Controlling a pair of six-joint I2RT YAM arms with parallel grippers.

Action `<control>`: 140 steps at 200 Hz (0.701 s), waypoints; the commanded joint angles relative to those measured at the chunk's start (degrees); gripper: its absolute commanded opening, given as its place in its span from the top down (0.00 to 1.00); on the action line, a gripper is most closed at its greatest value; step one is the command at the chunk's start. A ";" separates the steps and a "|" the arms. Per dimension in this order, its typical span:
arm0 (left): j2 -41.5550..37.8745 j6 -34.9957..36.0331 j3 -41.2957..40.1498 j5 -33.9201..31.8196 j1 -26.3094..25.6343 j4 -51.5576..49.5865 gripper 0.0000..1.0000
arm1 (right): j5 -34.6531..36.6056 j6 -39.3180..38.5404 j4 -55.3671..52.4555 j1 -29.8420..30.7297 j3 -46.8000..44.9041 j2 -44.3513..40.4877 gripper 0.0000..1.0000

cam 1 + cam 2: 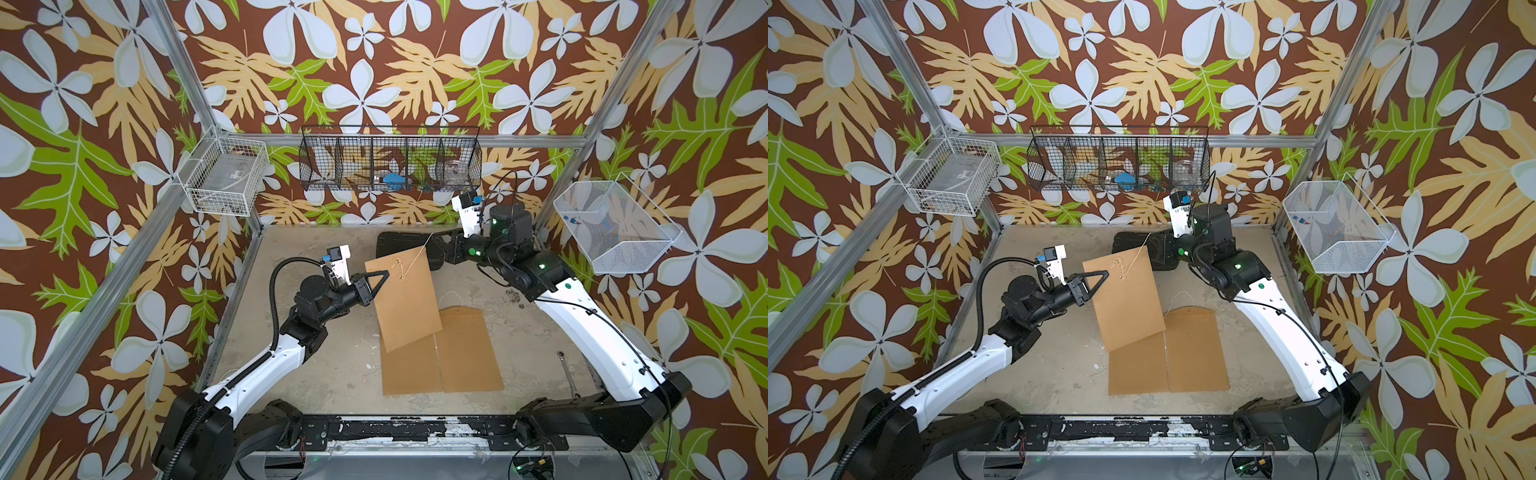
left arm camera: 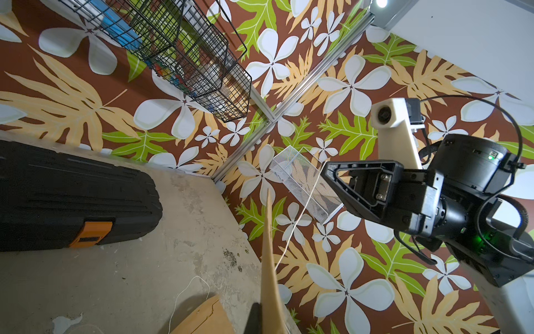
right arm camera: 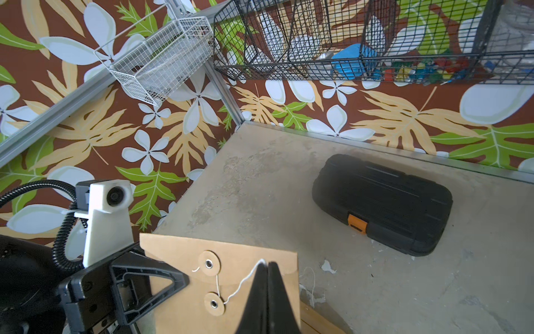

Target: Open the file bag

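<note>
Left pincer (image 1: pixel 384 274) clamps the file bag (image 1: pixel 405 303) at its upper-left corner in both top views. Right pincer (image 3: pixel 267 264), pinching the string (image 3: pixel 242 282), should circle it off the disc (image 3: pixel 214 303), keeping tension gentle.

Light bright, diffuse, even in both top views. Shadows on the surface (image 1: pixel 340 374) faint and soft-edged. Left wrist view: lamp (image 2: pixel 381 3) blows out at 1 o'clock. Right wrist view: right gripper (image 3: pixel 267 267) at 6 o'clock blurred, too close for focus. Wrist-view edges show mild wide-angle stretch.
</note>
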 commanded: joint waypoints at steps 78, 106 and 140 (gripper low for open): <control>1.22 -0.55 0.68 1.35 -0.58 2.92 1.00 | -3.11 0.03 1.73 5.95 7.64 7.13 1.00; 1.47 1.35 1.95 0.25 -1.73 0.17 1.00 | -2.67 -0.58 0.94 7.91 10.58 9.79 1.00; 2.22 1.46 2.32 0.18 -2.08 0.09 1.00 | -2.40 -0.81 0.22 10.34 13.87 12.50 1.00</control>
